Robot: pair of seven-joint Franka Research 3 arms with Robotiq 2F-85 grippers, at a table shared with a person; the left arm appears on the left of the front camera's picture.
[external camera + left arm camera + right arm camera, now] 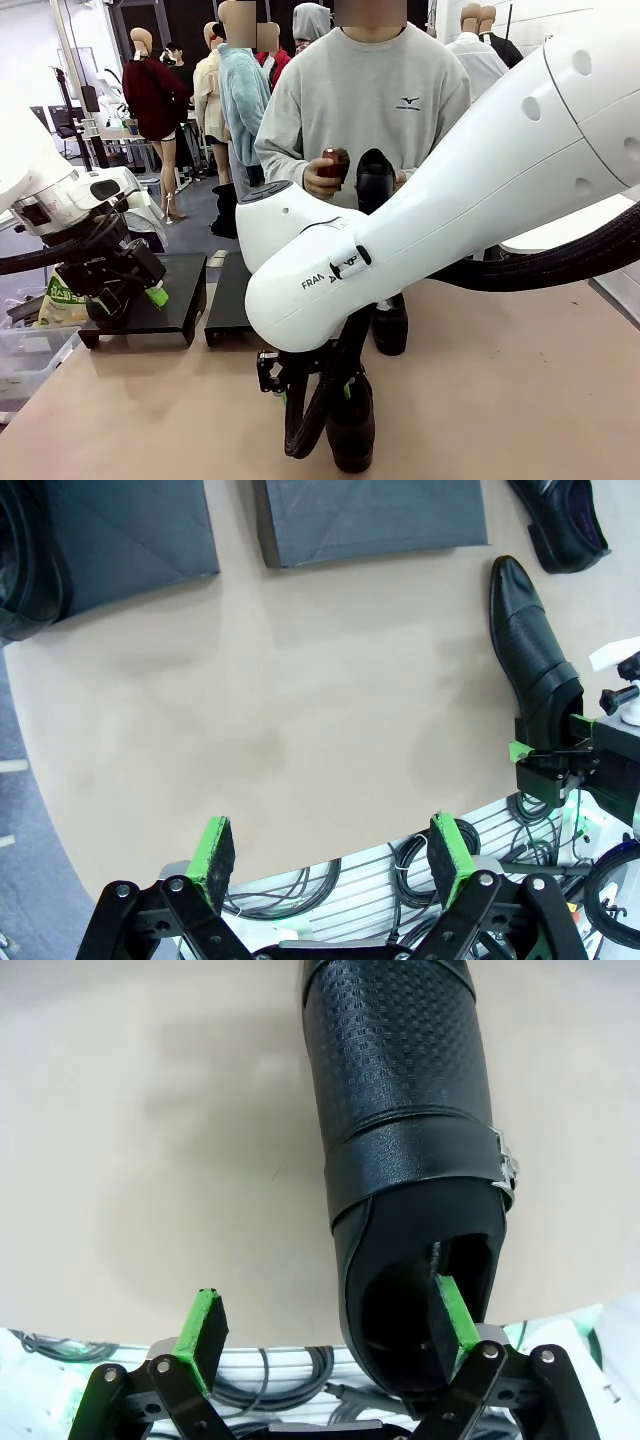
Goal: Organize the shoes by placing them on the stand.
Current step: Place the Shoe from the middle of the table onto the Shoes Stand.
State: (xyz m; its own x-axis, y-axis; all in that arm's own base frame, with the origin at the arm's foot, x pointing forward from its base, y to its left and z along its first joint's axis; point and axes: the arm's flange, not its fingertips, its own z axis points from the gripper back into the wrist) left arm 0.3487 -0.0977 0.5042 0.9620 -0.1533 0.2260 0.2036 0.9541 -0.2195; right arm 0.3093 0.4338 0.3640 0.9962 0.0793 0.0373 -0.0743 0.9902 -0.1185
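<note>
Wide beige tabletop [300, 710], with two low flat black stands [370, 520] along its far side. Nearer the robot's edge, a black perforated leather shoe with a buckled strap [400, 1080], flat on the table and well apart from the stands. Right gripper [330, 1325] at its heel, jaws spread wide (one green pad [450, 1315] inside the opening), clamping nothing. Left gripper [330, 855] likewise spread wide, empty.
</note>
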